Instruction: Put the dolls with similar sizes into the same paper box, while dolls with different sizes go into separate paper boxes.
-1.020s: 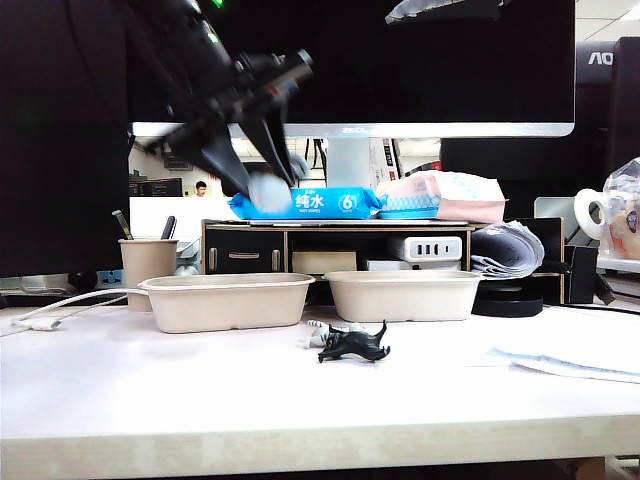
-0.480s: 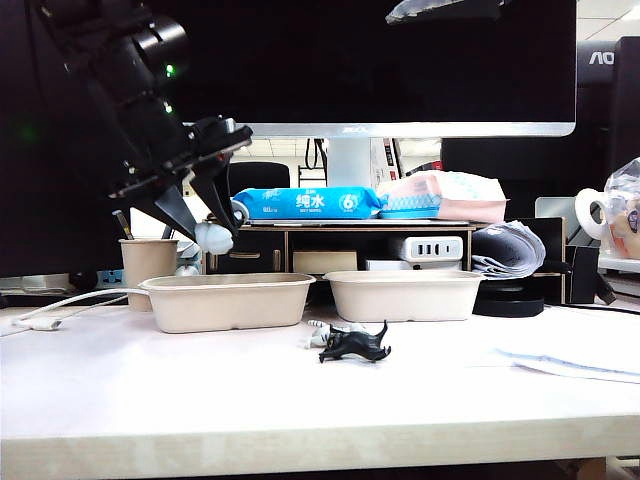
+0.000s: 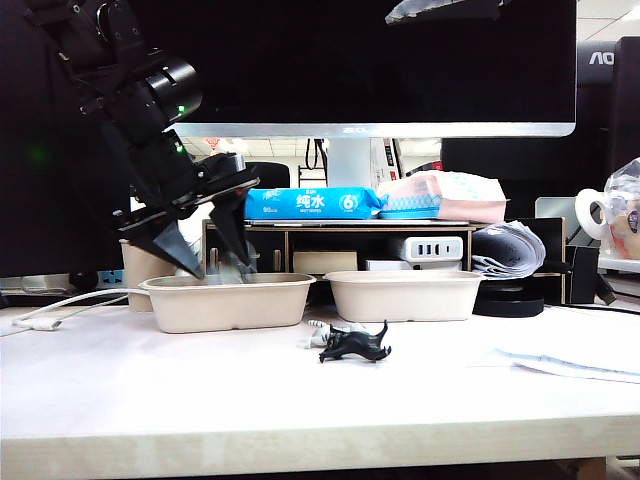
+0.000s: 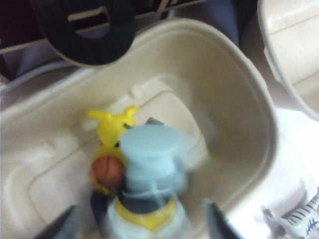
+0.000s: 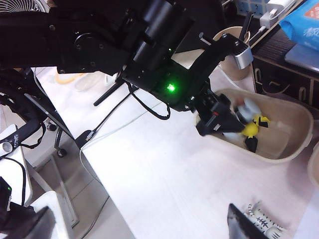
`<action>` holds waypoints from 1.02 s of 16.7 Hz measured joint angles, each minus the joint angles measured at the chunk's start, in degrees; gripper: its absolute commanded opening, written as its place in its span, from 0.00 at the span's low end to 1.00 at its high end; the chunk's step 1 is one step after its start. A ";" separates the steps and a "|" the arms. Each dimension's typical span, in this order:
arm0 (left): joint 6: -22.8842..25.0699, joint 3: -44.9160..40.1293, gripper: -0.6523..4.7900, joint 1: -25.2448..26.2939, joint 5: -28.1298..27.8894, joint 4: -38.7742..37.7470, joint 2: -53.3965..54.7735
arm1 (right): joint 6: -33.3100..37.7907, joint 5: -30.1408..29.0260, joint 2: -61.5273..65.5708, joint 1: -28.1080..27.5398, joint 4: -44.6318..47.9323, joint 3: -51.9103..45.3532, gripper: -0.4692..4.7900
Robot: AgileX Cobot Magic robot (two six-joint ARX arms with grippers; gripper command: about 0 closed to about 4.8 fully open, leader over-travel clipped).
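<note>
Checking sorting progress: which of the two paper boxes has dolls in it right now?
The left paper box, under the left gripper: it holds the yellow doll and pale blue doll. The right paper box shows none.

The blue wet-wipes pack reads "纯水" and "6". A dark monitor at right shows "AO".

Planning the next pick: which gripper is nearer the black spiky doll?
Unclear. The left gripper is over the left paper box, off to the left of the black spiky doll; the right gripper hangs above the table near it, open.
</note>
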 measured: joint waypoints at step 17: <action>3.28 -4.46 1.00 0.02 -0.02 -32.11 -39.69 | -17.97 16.72 11.93 -0.02 -1.51 0.09 0.99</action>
